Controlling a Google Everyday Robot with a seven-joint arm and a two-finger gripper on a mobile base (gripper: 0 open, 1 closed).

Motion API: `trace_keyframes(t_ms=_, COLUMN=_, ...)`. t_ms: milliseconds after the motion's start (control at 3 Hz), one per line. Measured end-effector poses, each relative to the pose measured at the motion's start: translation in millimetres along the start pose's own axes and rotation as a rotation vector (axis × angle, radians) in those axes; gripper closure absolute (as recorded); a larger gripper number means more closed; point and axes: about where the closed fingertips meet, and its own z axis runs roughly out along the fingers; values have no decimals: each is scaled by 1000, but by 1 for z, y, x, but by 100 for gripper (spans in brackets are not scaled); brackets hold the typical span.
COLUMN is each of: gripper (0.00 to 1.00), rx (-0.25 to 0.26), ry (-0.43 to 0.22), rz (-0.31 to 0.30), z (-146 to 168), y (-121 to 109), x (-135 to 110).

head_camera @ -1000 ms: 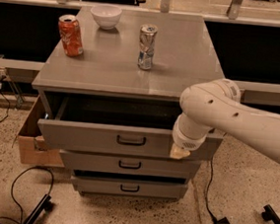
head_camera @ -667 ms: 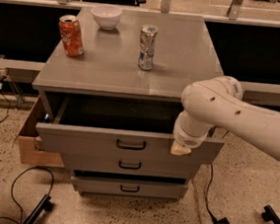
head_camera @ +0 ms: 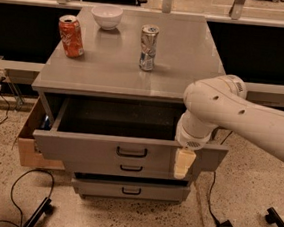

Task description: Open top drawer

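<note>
Speckled terrazzo floor (head_camera: 254,196) lies around a grey cabinet (head_camera: 187,64) with 3 drawers, set against a dark wall with a pale rail. Compared with 1 second ago, the top drawer (head_camera: 83,147) has come further out of the cabinet toward the camera: its flat front sits lower in the view and more of the dark, speckled inside shows behind it. The gripper (head_camera: 184,164) has moved slightly higher, but no nearer the camera than before. It hangs from the white arm (head_camera: 242,112), which reaches in from the right, and it now lies over the right part of the drawer front, right of the black handle (head_camera: 131,152). The gripper is spread wide; whether it touches the front cannot be told. The middle drawer (head_camera: 91,167) and the lowest drawer (head_camera: 100,186) stay pushed in below, largely overhung by the open one. On the cabinet top nothing has shifted: a red can (head_camera: 71,36) stands upright at the left, a white bowl (head_camera: 106,16) sits near the back edge, and a silver can (head_camera: 148,47) stands upright near the middle, all 3 apart from each other. What the bowl holds cannot be made out. A cardboard box (head_camera: 26,142) stands on the floor just beside the cabinet's left side, its contents mostly hidden behind the drawer's left end.
</note>
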Motion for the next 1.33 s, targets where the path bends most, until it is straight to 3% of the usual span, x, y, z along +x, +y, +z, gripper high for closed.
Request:
trace_keyframes(t_ms=333, gripper=0, rx=0, ry=0, rz=0, z=0, y=0, x=0)
trace_keyframes(t_ms=667, gripper=0, rx=0, ry=0, rz=0, z=0, y=0, x=0)
trace_keyframes(t_ms=1000, gripper=17, rx=-53, ry=-17, rz=36, z=5, y=27, x=-3)
trace_keyframes(t_ms=1333, gripper=50, rx=-133, ry=-24, rz=69, z=-1, y=78, x=-12)
